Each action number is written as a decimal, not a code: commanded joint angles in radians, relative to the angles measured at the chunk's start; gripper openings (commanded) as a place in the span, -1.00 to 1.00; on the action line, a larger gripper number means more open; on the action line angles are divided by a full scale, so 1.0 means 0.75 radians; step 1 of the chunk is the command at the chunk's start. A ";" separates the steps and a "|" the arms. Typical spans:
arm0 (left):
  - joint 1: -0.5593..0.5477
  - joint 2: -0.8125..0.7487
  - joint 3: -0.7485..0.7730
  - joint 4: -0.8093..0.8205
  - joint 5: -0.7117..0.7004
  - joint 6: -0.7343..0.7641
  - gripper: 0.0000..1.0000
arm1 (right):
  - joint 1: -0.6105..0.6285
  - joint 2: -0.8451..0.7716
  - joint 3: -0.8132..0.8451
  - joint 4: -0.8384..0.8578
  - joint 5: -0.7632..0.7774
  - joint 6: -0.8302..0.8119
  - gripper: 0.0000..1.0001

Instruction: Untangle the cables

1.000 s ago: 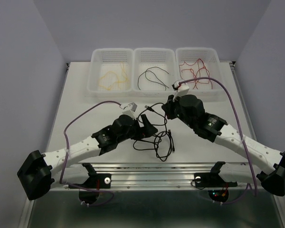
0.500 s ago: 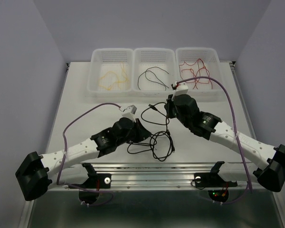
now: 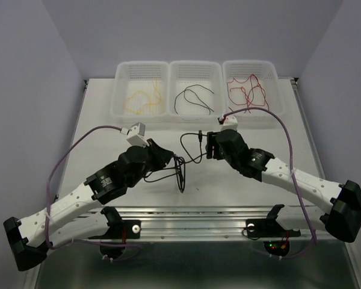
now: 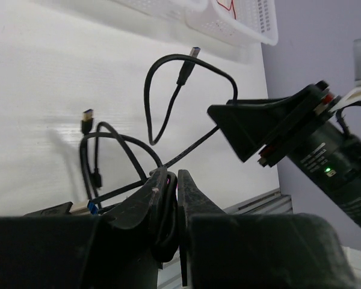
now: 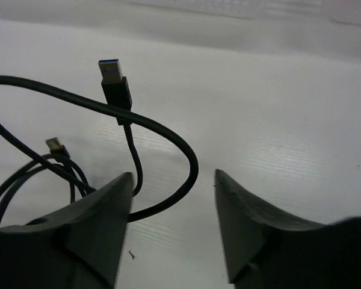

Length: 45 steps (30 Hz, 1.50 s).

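A: From above, where are the cables found?
B: A black tangle (image 3: 180,171) is held up over the tabletop (image 3: 108,138), near the middle, between the arms. Yellow (image 3: 141,99), black (image 3: 192,99) and red (image 3: 246,90) cables are laid in three baskets (image 3: 195,64) along the far edge, from left to right.
A: And the tools?
B: The left tool (image 3: 166,158) is set at the tangle's left side and the right tool (image 3: 210,146) at its far right end. How far they are open cannot be told from here.
A: The left wrist view?
B: The left tool (image 4: 170,195) is shown closed tight, with a strand of the tangle pinched between the fingers. Loops and a plug (image 4: 191,52) are spread beyond it.
A: The right wrist view?
B: The right tool (image 5: 171,205) is shown wide open, with nothing gripped. A loop of the tangle (image 5: 168,135) is seen in the gap, close to the finger on the left of the view. A blue-tipped plug (image 5: 114,81) is seen beyond it.
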 commanded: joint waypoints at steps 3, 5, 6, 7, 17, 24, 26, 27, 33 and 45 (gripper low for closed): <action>-0.004 0.038 0.128 -0.003 -0.100 0.028 -1.00 | 0.013 -0.041 -0.049 0.020 -0.224 -0.038 1.00; -0.004 0.075 0.156 -0.014 -0.104 0.026 -1.00 | 0.013 -0.094 -0.069 0.032 -0.338 -0.091 1.00; -0.004 0.102 0.167 -0.020 -0.108 0.020 -1.00 | 0.013 -0.123 -0.084 0.042 -0.379 -0.105 1.00; -0.004 0.114 0.177 -0.028 -0.118 0.012 -1.00 | 0.013 -0.154 -0.098 0.052 -0.418 -0.118 1.00; -0.004 0.206 0.248 -0.089 -0.167 -0.099 -1.00 | 0.013 -0.510 -0.438 0.318 -1.005 -0.163 1.00; -0.004 0.198 0.234 -0.038 -0.104 -0.085 -1.00 | 0.013 -0.404 -0.497 0.553 -0.940 -0.320 1.00; -0.004 0.200 0.232 -0.034 -0.085 -0.080 -1.00 | 0.013 -0.330 -0.489 0.627 -0.946 -0.355 1.00; -0.006 0.202 0.230 -0.036 -0.081 -0.080 -1.00 | 0.013 -0.301 -0.483 0.643 -0.961 -0.355 1.00; -0.004 0.223 0.248 -0.061 -0.094 -0.101 -1.00 | 0.013 -0.132 -0.495 0.838 -1.106 -0.322 1.00; -0.004 0.214 0.242 -0.118 -0.122 -0.109 -1.00 | 0.026 -0.117 -0.352 0.625 -0.546 -0.187 -0.99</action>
